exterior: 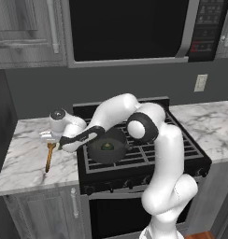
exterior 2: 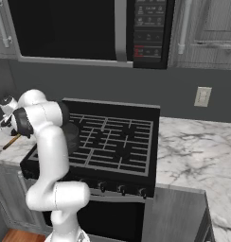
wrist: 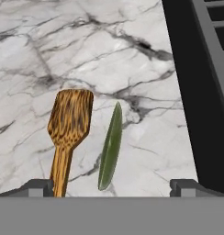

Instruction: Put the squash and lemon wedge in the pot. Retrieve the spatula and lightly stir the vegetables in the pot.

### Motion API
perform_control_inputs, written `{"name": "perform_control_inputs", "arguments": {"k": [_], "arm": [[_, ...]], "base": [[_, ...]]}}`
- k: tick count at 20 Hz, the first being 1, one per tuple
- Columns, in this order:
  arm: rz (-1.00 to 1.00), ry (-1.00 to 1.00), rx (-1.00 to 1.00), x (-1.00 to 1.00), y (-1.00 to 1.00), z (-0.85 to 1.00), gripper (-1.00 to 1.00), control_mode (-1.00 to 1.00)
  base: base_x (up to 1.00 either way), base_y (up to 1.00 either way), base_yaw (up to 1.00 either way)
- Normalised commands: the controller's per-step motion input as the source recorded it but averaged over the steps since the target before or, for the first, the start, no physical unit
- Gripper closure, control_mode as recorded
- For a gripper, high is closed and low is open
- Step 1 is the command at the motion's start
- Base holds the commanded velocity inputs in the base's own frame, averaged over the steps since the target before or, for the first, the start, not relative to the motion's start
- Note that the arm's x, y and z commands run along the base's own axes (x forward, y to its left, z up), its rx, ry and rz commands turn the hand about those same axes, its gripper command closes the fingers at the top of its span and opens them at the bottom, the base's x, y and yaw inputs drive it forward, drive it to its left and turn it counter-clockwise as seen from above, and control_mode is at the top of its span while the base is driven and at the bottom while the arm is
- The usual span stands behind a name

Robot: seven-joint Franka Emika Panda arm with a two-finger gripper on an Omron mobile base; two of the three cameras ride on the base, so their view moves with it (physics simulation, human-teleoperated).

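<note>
While fingers (wrist: 112,186) hover spread wide, empty, over lemon wedge (wrist: 110,147) just right of spatula (wrist: 68,133) on counter (wrist: 36,55): closing risks nudging spatula, or thin wedge slipping flat.

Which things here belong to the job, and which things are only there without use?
Belong to the job:
- pot on the stove, with the squash inside
- lemon wedge on the counter
- spatula beside it
- gripper, open above both

Only there:
- stove
- marble counter
- microwave
- wall outlet
</note>
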Motion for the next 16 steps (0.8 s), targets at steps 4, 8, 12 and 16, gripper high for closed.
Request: {"name": "perform_control_inputs", "arguments": {"k": [4,8,12,16], "arm": [[0.0,0.13,0.0,0.14,0.0,-0.17,-1.0,-1.0],[0.0,0.1,0.0,0.12,0.0,-0.13,-1.0,-1.0],[0.0,0.04,0.0,0.1,0.0,-0.1,-1.0,-1.0],[0.0,0.01,0.0,0.13,0.0,-0.14,-1.0,-1.0]], "base": [[0.0,0.0,0.0],[0.0,0.0,0.0],[0.0,0.0,0.0],[0.0,0.0,0.0]]}}
